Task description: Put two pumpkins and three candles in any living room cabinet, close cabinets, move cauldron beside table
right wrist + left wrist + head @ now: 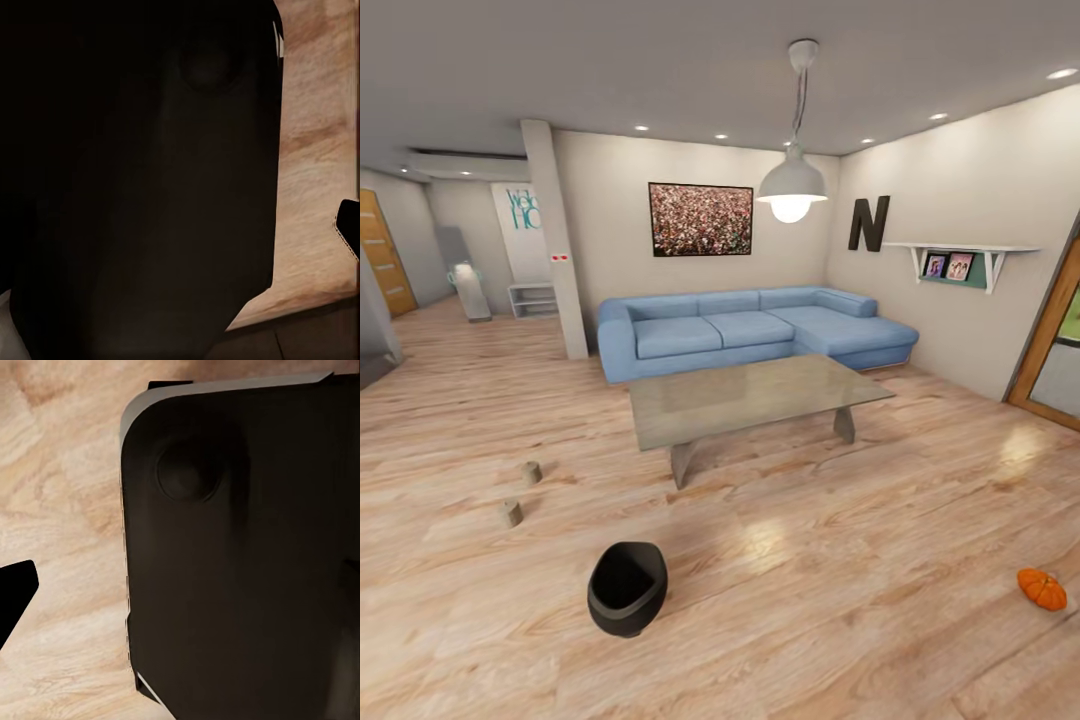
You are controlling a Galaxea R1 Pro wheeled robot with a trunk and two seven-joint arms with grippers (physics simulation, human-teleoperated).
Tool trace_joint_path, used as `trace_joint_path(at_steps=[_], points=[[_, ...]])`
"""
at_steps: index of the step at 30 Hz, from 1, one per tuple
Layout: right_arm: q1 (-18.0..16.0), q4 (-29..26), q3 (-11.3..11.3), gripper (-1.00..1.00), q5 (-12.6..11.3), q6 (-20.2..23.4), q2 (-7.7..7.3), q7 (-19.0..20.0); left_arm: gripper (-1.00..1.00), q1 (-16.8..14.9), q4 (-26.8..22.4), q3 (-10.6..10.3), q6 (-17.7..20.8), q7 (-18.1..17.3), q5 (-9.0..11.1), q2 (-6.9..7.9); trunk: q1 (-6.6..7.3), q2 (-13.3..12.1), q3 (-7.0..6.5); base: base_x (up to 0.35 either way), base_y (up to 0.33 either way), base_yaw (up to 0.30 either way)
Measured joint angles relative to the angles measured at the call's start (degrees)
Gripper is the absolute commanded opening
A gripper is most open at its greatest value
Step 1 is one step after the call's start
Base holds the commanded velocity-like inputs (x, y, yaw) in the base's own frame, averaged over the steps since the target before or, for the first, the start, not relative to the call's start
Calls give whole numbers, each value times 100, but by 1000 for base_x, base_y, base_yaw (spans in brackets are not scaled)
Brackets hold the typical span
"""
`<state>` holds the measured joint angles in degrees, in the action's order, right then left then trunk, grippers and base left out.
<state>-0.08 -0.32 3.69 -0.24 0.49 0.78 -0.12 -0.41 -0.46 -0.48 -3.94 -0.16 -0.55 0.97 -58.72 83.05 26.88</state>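
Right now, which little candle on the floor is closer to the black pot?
The nearer candle, the lower one in the head view, is closer to the cauldron. The other candle stands farther back.

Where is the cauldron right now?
In the head view the cauldron lies tipped on the wooden floor, low and left of centre, in front of the glass table, with two candles further left.

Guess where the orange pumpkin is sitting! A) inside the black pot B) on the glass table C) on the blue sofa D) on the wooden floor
D: in the head view the pumpkin lies on the bare wooden floor far right, away from the glass table and the cauldron.
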Motion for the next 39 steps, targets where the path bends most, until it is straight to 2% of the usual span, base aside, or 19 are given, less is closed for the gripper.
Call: trace_joint_path(at_steps=[11, 26, 39], points=[[0, 0, 0, 100, 0, -1, 24, 2, 100, 1, 5, 0, -99, -4, -8, -1, 1, 0, 0, 105, -59, 0], [0, -7, -7, 100, 5, -2, 153, 0, 100, 1, 4, -1, -158, -1, -7, -1, 2, 0, 14, 304, -8, 53], [0, -1, -11, 100, 8, 1, 184, 17, 100, 0, 4, 0, -208, 0, -5, -1, 1, 0, 56, 271, -150, 27]])
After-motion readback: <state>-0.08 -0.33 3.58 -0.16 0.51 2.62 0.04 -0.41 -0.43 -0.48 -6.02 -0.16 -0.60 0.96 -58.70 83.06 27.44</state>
